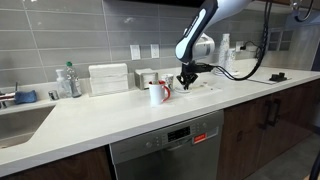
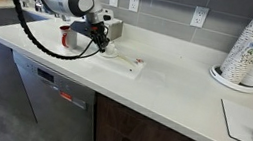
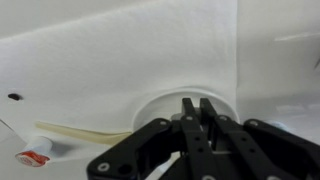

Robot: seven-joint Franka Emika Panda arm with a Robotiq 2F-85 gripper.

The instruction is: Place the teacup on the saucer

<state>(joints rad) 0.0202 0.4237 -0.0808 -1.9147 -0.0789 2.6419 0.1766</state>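
Two black fingers (image 3: 187, 118) of my gripper (image 3: 197, 112) stood drawn to a narrow slit in the wrist view, tips down over a round white ceramic rim that I logged as the teacup (image 3: 150, 108). Whether the tips pinched its wall I could not tell. I could not separate the saucer from the cup in any view. Near the cup lay a pale flat stick (image 3: 85, 133) and a small red-and-white packet (image 3: 35, 152), its print too blurred to read. The cup sat on a white sheet laid over the countertop (image 1: 100, 120), just beside the white mug (image 1: 158, 92) with the red handle. In an exterior view a flat white board (image 2: 127, 67) lay near the gripper, and a tall stack of patterned paper cups (image 2: 250, 44) stood well apart. A steel-fronted dishwasher (image 1: 165, 145) sat below the counter, its panel markings illegible.
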